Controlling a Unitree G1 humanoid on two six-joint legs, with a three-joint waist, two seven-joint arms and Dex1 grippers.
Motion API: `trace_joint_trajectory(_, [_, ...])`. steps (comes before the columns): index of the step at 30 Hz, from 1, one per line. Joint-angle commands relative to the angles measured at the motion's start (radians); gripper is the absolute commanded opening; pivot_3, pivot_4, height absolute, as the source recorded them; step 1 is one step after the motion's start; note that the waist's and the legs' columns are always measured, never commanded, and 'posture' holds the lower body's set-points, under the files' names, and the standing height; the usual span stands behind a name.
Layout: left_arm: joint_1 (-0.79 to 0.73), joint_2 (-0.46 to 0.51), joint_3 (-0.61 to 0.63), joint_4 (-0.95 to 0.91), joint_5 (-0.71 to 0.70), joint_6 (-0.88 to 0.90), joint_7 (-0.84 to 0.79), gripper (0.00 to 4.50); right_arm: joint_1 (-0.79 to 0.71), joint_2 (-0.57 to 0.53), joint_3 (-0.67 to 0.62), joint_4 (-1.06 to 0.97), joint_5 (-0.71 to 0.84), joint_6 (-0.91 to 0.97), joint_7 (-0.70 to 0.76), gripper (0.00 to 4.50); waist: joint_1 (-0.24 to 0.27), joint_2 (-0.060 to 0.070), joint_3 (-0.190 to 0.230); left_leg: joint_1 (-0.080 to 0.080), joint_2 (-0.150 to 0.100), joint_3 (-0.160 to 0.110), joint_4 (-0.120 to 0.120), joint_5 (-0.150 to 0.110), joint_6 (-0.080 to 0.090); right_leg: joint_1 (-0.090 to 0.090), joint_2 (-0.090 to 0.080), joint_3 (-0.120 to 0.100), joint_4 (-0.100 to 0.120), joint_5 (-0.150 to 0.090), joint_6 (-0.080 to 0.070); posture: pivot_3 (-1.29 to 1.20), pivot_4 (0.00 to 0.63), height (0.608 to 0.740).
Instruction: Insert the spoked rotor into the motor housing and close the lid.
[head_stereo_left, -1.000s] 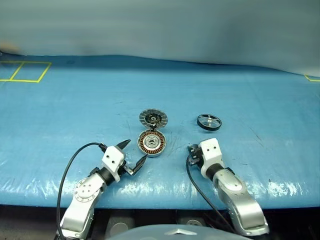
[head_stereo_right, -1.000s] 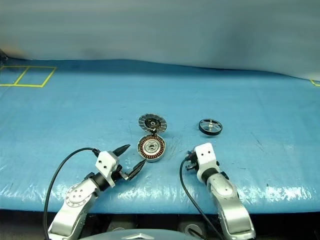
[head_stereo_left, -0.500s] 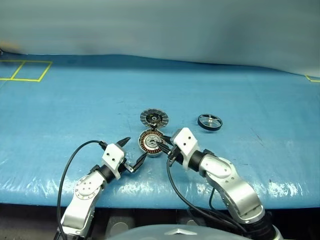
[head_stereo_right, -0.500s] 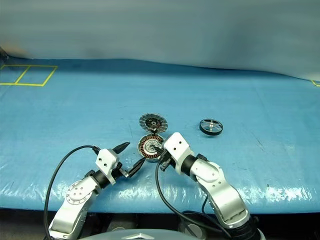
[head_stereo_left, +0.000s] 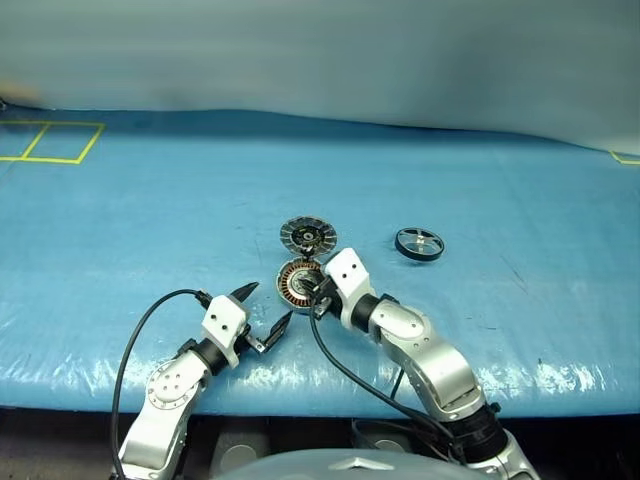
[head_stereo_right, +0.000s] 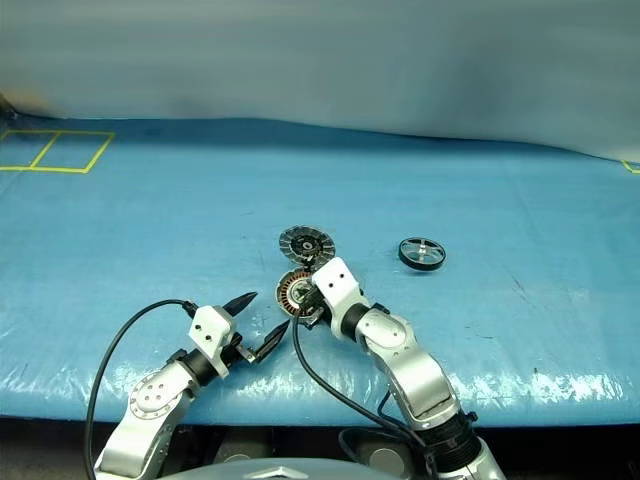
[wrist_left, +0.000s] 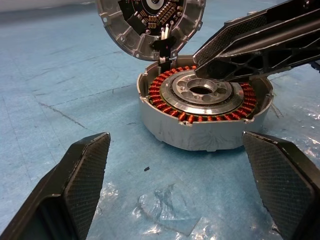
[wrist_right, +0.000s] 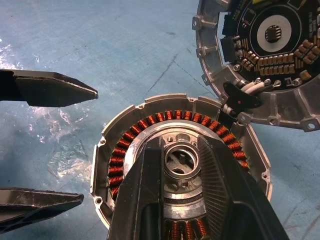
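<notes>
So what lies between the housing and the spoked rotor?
In the left eye view, the right claw and its white wrist sit beside the housing; past them, bare blue mat reaches the rotor.

Copper, silver and a whole lot of blue

The motor housing (wrist_left: 202, 117) is showing off bright copper-orange coils ringing a silver-grey centre, with a pale grey outer wall. The lid (wrist_right: 260, 60) is wearing a dark face with tan-gold blocks inside a silver rim. The spoked rotor (head_stereo_left: 419, 244) is looking black with a silvery hub. The blue table cover (head_stereo_left: 150, 220) is carrying yellow lines (head_stereo_left: 50, 140) at the far left corner.
</notes>
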Motion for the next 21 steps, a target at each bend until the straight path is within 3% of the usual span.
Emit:
trace_joint_trajectory(1, [0.001,0.0,-0.007,-0.031,0.004,-0.011,0.005,4.5,-0.015,0.011,-0.002,0.006,-0.001,-0.031,-0.002,0.66,0.0,0.0,0.0,0.0,0.0,0.0,0.0,0.0,0.0,0.0,0.0,0.0,0.0,0.0,0.0,0.0,0.15,0.74])
trace_joint_trajectory(19, [0.002,-0.001,-0.007,-0.039,0.005,0.002,0.015,4.5,-0.007,0.021,0.021,0.042,-0.004,-0.039,0.007,0.66,-0.001,0.0,0.0,0.001,0.0,0.0,0.0,0.0,0.0,0.0,0.0,0.0,0.0,0.0,0.0,0.0,0.15,0.74])
trace_joint_trajectory(21, [0.001,-0.001,-0.008,-0.038,0.005,0.004,0.017,4.5,-0.004,0.021,0.021,0.041,-0.003,-0.038,0.007,1.41,-0.001,0.0,0.0,0.001,0.0,0.0,0.0,0.0,0.0,0.0,0.0,0.0,0.0,0.0,0.0,0.0,0.15,0.74])
